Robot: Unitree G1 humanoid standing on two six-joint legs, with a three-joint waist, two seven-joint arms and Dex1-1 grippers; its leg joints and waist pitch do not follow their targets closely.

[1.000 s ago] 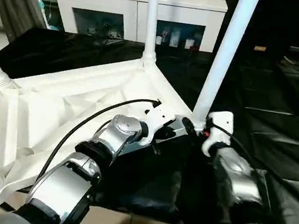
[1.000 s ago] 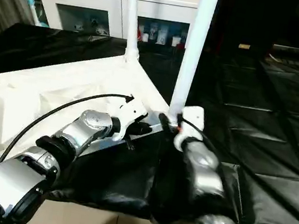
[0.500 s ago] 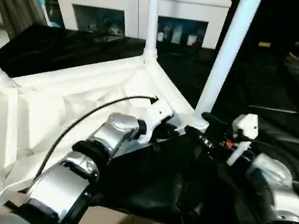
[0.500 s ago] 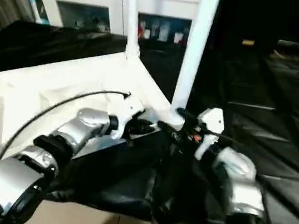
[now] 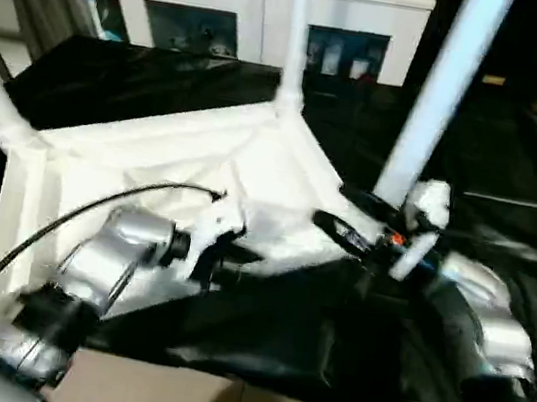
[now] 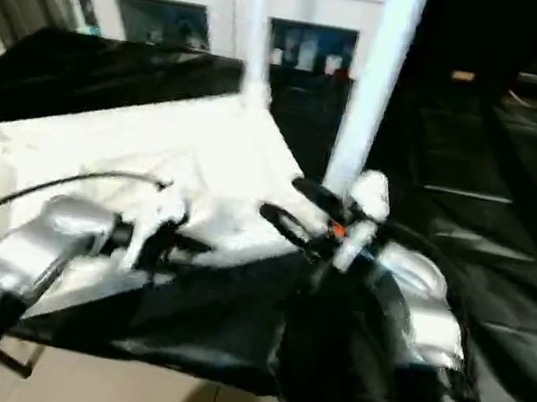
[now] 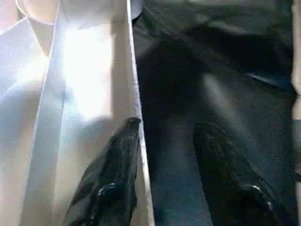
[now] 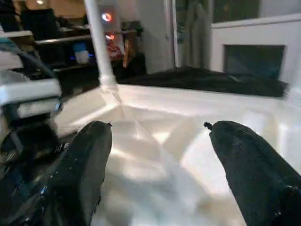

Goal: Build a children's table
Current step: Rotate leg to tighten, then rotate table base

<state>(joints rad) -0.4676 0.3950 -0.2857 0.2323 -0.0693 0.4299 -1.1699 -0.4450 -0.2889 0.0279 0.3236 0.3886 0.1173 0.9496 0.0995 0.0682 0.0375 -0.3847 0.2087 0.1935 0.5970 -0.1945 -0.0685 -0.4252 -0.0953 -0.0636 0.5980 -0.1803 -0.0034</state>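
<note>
Two black fingers point(image 8: 80, 174) stand wide apart over the white ribbed table top point(image 8: 155, 141).

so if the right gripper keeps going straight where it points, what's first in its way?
Likely the ribbed underside of the table top: the right gripper, jaws open, faces it. Depth is unclear.

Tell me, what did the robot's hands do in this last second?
The left hand let go of the table top's near rim and pulled back. The right hand swung from the nearest leg over the top, fingers wide apart. The table top and legs stayed put.
</note>
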